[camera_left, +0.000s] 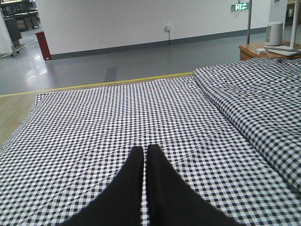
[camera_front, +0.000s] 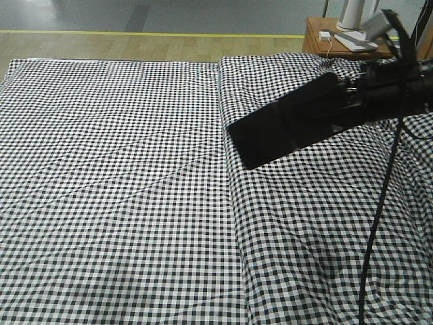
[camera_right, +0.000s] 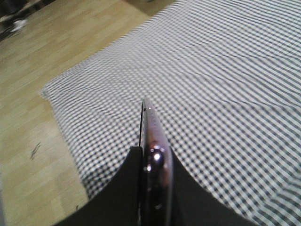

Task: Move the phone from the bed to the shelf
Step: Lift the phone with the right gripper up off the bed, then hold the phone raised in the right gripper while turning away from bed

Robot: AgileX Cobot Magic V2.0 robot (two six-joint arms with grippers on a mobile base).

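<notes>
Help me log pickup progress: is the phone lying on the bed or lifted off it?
Lifted. The right hand grips the phone, holding it tilted above the bed, clear of its surface.

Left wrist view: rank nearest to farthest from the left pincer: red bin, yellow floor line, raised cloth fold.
1. Raised cloth fold, right of the left pincer.
2. Yellow floor line, past the bed's far edge.
3. Red bin, far left by the wall.

Black right arm, dangling black cable, tapered matte-black left pincer fingers.
</notes>
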